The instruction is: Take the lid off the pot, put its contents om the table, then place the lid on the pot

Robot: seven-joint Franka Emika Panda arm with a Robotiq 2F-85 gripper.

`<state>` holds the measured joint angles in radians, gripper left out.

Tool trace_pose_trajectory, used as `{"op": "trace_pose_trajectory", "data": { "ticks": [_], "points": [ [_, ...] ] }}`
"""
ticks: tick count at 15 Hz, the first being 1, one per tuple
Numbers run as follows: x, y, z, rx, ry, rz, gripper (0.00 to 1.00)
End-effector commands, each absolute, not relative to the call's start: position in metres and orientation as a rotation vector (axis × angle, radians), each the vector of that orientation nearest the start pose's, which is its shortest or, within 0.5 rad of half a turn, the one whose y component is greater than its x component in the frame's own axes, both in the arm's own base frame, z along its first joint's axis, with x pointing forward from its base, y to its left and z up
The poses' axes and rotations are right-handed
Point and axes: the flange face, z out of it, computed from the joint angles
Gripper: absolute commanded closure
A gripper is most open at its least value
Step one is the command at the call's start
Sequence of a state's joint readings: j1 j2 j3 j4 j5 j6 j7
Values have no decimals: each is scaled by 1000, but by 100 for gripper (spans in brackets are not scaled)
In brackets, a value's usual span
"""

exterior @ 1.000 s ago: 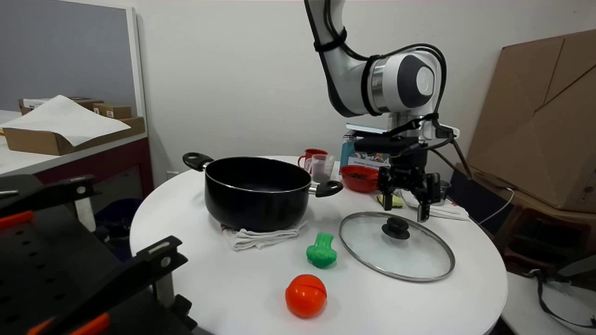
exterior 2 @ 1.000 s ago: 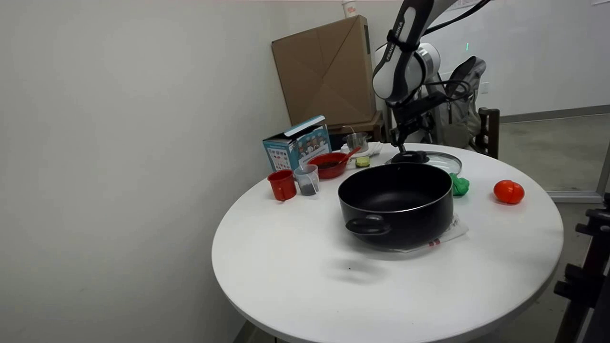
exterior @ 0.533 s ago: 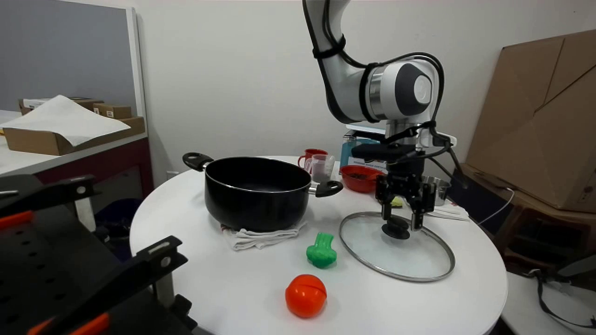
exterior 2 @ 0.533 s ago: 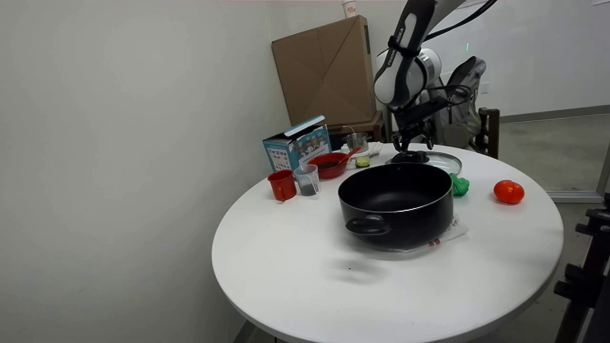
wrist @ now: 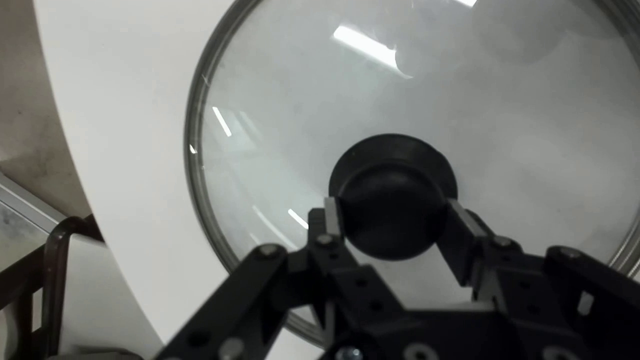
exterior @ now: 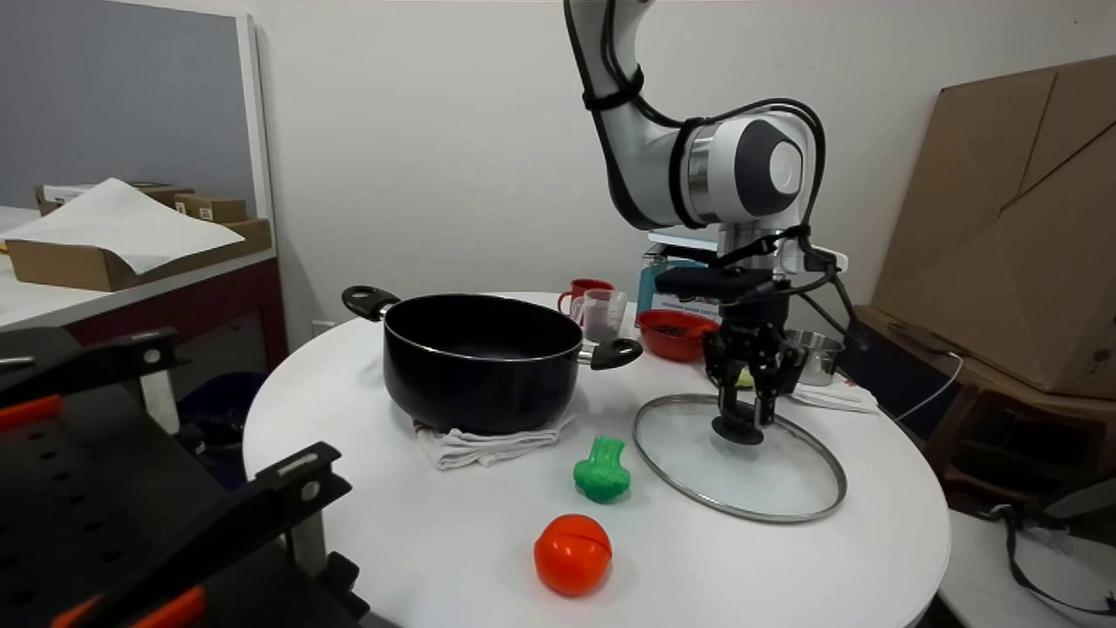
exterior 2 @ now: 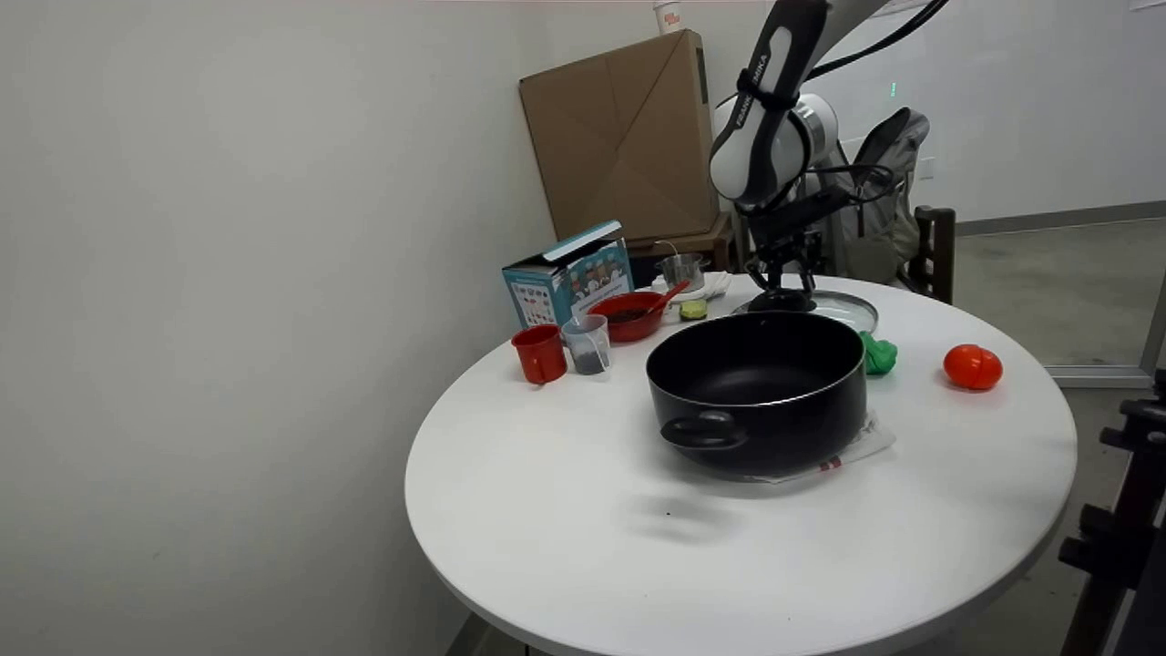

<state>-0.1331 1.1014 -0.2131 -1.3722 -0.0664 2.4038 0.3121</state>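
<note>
Lid (exterior: 741,475): clear glass, metal rim, black knob (wrist: 392,200) at centre; lying on the white table (exterior: 453,541), apart from the pot (exterior: 481,384).
Gripper (wrist: 394,215): closed on the knob of the lid, pointing down, fingers (wrist: 332,217) against opposite sides.
Pot: black, two side handles, upright on a folded cloth (exterior: 488,448).
Tomato (exterior: 573,556): red, on the table, well apart from the pot.
Green piece (exterior: 602,474): on the table, near the lid's rim and the tomato, touching neither.
Red bowl (exterior 2: 638,331): dark contents inside, red spoon (exterior 2: 671,293) with handle out over the rim.
Mug (exterior 2: 539,355): red, just beside a clear cup (exterior 2: 588,344).
Box (exterior 2: 592,273): blue, printed, flap raised, standing behind the red bowl.
Carton (exterior 2: 619,146): large, brown, beyond the table's edge.
</note>
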Motion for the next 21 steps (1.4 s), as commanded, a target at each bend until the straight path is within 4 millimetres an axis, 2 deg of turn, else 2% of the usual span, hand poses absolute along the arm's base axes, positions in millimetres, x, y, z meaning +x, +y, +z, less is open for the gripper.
{"op": "trace_pose_trajectory", "data": {
  "ticks": [1,6,11,15,17,19,21],
  "points": [
    [680,-209,54,-3234,836,88,76],
    [685,-208,86,-3207,860,69,76],
    [696,-212,134,-3184,900,-10,76],
    [708,-208,195,-3194,893,-132,76],
    [716,-202,237,-3190,884,-222,76],
    [722,-190,274,-3200,852,-252,76],
    [724,-173,302,-3214,800,-235,76]
  ]
}}
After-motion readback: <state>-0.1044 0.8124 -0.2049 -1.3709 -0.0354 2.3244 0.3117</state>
